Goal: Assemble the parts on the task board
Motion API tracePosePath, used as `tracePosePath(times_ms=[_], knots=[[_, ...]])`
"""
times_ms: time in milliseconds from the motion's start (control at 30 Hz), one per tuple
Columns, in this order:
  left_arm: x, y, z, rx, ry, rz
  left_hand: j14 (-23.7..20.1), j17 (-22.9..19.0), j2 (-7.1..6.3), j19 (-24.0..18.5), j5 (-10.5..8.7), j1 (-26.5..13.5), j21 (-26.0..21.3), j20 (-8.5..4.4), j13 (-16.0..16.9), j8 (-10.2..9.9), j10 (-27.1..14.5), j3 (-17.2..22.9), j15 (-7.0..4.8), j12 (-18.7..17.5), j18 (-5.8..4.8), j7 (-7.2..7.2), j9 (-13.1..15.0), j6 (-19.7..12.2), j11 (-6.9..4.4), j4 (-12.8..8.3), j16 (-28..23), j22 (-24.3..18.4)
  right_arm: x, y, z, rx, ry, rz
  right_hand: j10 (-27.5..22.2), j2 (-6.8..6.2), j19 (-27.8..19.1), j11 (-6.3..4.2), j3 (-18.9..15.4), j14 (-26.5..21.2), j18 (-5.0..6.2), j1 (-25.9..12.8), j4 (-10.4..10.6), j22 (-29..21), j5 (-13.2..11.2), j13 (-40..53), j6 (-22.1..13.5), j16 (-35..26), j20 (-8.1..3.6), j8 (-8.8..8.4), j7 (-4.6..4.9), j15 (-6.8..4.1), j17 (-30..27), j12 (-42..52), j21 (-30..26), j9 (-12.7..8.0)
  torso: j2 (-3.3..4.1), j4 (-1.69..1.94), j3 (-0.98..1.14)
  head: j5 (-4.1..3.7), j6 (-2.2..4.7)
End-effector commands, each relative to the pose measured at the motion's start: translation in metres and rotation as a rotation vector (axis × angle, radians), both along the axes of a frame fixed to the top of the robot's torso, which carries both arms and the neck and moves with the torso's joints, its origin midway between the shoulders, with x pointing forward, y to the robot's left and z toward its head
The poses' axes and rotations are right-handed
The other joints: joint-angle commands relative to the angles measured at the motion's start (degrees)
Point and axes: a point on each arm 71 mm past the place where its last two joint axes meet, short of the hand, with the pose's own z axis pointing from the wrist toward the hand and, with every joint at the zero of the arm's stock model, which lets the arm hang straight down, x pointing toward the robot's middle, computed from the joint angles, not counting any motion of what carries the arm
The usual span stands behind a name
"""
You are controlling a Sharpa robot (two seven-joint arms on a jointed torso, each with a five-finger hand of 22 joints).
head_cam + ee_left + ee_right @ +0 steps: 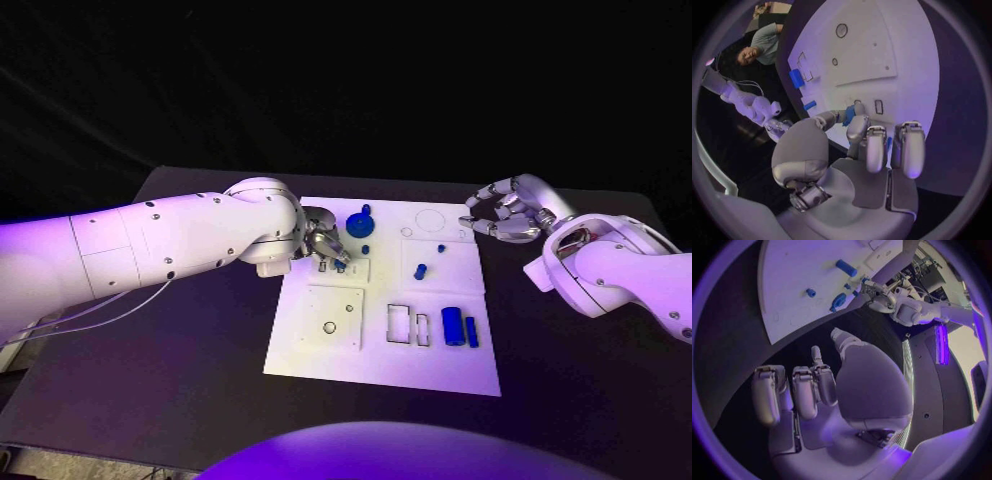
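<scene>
Working from the left, we find the left hand (326, 246) low over the task board (335, 345) at its far left part, fingertips pinching a small blue part (848, 116) above the plate. Further blue parts lie to its right: a peg (420, 270) mid-board and a cylinder (453, 324) lying lengthwise, nearer us. Beyond the board's far right corner, the right hand (506, 214) hovers, fingers curled, holding nothing. We read no writing anywhere.

One white task board (378, 372), several blue parts (451, 323), two silver hands (505, 213)
</scene>
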Motion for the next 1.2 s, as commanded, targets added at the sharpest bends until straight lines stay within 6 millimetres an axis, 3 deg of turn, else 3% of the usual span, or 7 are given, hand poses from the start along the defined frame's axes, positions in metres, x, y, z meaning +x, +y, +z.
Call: tracePosePath(times_ms=[33,600,1200], knots=[[-0.0009,-0.0024,-0.0011,0.010,0.008,-0.022,6.0,15.1,0.04,3.6,0.20,-0.5,0.3,-0.40,-0.1,0.3,0.4,12.0,-0.29,0.2,-0.84,-0.51,-0.1,0.8,0.03,-12.2,0.2,12.7,-0.0006,0.0015,-0.0004,-0.002,0.002,0.013,0.0,-0.04,3.6,-0.07,0.3,6.0,0.34,-0.3,0.1,12.9,0.2,8.4,0.0,0.2,-0.39,0.19,-0.27,-0.26,15.1,-0.1,-0.3,0.1,0.00,-0.03,0.04,-0.04,-0.06],[-0.0006,-0.0029,-0.0051,0.032,0.027,-0.036,6.0,15.1,0.06,3.6,-0.24,-1.2,0.3,-0.53,-0.2,1.1,0.6,11.9,-0.44,0.2,-0.86,-0.66,-0.1,0.9,-0.06,-12.1,0.2,12.8,-0.0007,0.0020,-0.0008,-0.002,0.003,0.015,0.0,0.01,3.6,-0.08,0.3,6.0,0.33,-0.5,0.2,12.9,0.2,8.4,0.1,0.2,-0.40,0.31,-0.30,-0.27,15.1,-0.1,-0.3,0.1,-0.02,0.03,0.01,-0.15,-0.57],[-0.0017,0.0001,-0.0089,0.050,0.034,-0.040,6.0,15.1,0.23,3.6,-0.46,-1.4,0.3,-0.58,-0.3,1.3,0.7,12.0,-0.50,0.1,-0.85,-0.70,-0.2,0.9,-0.08,-12.1,0.2,12.8,-0.0008,0.0018,-0.0015,-0.003,0.008,0.016,-0.1,0.07,3.6,-0.12,0.5,6.0,0.32,-0.5,0.2,13.0,0.3,8.4,0.1,0.2,-0.41,0.47,-0.34,-0.30,15.1,-0.1,-0.3,0.2,-0.01,0.03,0.03,-0.33,-0.51]])
